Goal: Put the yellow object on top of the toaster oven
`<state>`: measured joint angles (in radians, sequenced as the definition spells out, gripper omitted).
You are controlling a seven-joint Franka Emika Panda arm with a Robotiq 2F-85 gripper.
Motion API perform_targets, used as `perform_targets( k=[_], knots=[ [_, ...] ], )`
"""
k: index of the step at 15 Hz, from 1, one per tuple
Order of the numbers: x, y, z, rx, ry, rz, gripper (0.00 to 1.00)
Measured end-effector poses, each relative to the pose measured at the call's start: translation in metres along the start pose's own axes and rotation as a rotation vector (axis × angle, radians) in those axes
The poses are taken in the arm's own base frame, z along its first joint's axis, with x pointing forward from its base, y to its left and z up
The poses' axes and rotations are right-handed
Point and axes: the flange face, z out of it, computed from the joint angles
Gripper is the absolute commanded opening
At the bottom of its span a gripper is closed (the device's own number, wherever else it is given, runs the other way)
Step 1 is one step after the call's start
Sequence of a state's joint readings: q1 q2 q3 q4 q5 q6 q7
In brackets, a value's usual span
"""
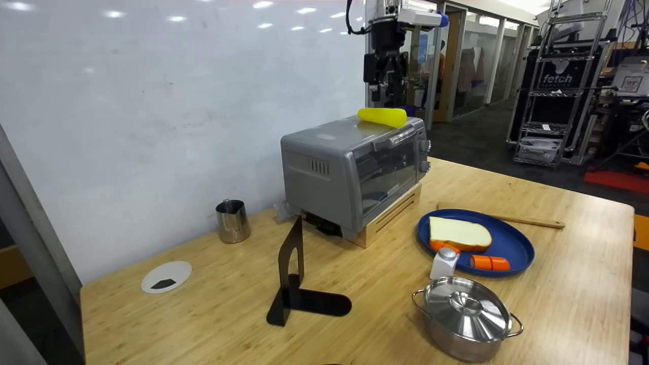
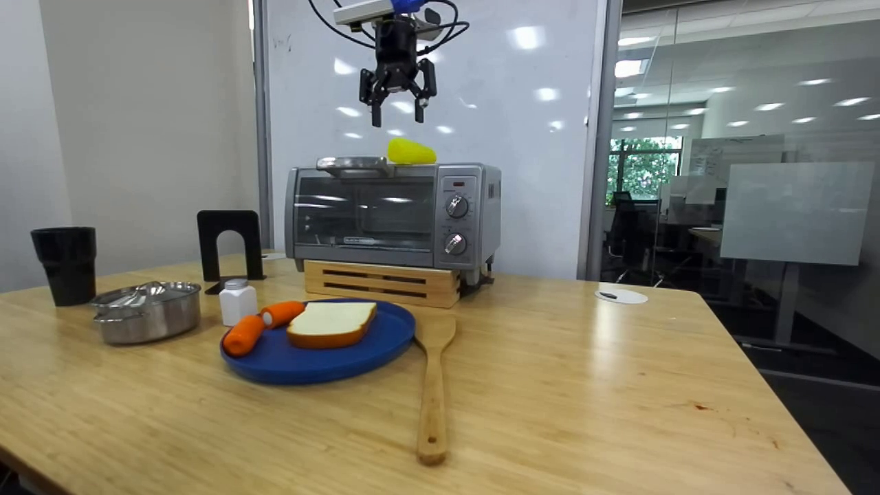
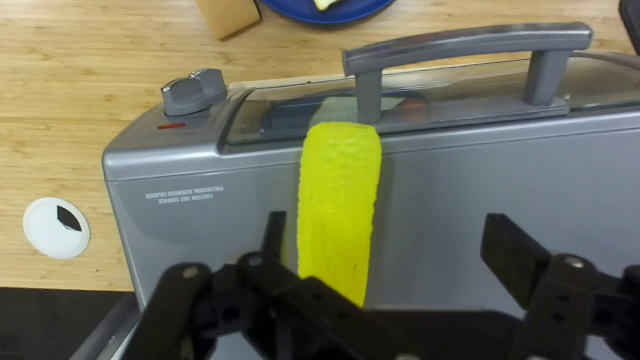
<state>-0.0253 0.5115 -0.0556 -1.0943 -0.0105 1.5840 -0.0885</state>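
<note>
Lying on top of the toaster oven [image 1: 324,172], the yellow object [image 3: 340,200] runs front to back, its long axis nearly square to the door [image 2: 364,216]. In the wrist view one blunt end points toward that door, near a leg [image 3: 369,92] of the handle [image 3: 465,45]; the fingers [image 3: 515,262] hide the rear end. They stand spread apart above it, clear of it. The counter [image 2: 584,385] holds a blue plate [image 2: 388,344] bearing a slice of bread [image 2: 333,324].
</note>
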Motion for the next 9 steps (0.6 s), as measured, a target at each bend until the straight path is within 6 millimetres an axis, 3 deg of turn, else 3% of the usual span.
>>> perform_targets(
  k=[5, 9],
  knots=[
    [-0.03, -0.048, -0.043, -0.066, 0.018, -0.077, 1.0],
    [-0.067, -0.073, -0.054, -0.068, 0.024, -0.118, 1.0]
  ],
)
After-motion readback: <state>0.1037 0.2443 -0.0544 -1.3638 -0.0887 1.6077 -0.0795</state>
